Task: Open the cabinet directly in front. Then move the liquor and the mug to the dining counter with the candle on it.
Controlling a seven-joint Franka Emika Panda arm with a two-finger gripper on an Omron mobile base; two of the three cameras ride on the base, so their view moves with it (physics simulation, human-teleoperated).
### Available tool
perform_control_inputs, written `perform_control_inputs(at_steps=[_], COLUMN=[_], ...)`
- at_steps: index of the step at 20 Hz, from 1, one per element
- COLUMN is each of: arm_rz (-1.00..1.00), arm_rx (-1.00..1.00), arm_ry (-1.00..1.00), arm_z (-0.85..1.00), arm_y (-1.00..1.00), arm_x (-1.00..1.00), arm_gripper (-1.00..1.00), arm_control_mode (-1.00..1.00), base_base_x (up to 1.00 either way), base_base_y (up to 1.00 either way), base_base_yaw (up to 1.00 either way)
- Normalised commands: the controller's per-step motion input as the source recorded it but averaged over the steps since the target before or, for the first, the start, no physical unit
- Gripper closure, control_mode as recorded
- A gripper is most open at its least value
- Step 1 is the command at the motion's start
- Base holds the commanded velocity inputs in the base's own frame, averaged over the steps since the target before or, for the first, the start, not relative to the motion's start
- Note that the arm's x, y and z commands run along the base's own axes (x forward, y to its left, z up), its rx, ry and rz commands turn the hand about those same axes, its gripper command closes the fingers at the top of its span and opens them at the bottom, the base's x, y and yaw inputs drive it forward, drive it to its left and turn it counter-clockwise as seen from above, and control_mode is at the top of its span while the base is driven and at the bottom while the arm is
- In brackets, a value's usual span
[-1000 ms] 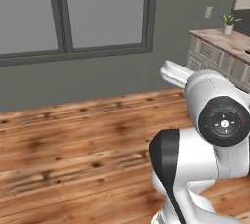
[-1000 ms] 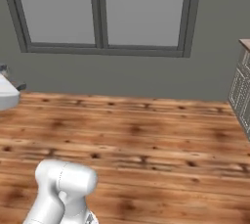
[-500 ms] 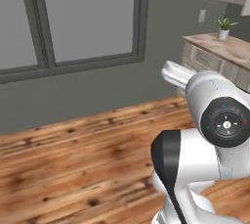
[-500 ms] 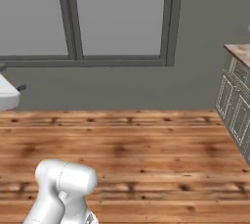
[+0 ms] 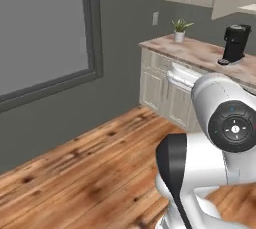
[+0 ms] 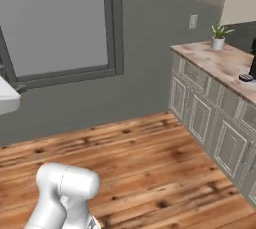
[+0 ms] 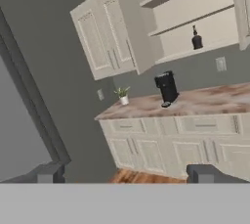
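fingers [image 7: 125, 174]: spread wide, holding nothing
floor [image 5: 90, 173]: bare wood planks, nearest
counter [image 7: 205, 100]: marbled top over cream fronts; black coffee maker [image 7: 167, 88] and potted plant [image 7: 123, 95] standing apart
cabinet [image 7: 146, 22]: doors open, above counter
liquor [image 7: 196, 38]: upright on lowest shelf, farthest
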Motion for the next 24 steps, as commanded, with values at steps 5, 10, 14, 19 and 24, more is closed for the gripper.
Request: perform_control_inputs(at_steps=[5, 10, 14, 19, 24], arm_rz=[0.00, 0.00, 0.00, 0.00, 0.00], arm_rx=[0.00, 0.00, 0.00, 0.00, 0.00], arm_ry=[0.00, 0.00, 0.00, 0.00, 0.00], arm_z=[0.00, 0.00, 0.00, 0.00, 0.00], arm_y=[0.00, 0.00, 0.00, 0.00, 0.00], arm_x=[0.00, 0.00, 0.00, 0.00, 0.00], arm_gripper=[-1.00, -1.00, -1.00, -1.00, -1.00], arm_control_mode=[1.00, 1.00, 1.00, 1.00, 1.00], base_base_x=[0.75, 0.93, 1.00, 1.00, 0.81], base_base_y=[-0.09, 0.01, 0.35, 0.41, 0.03], base_base_yaw=[-0.67, -0.63, -0.55, -0.58, -0.64])
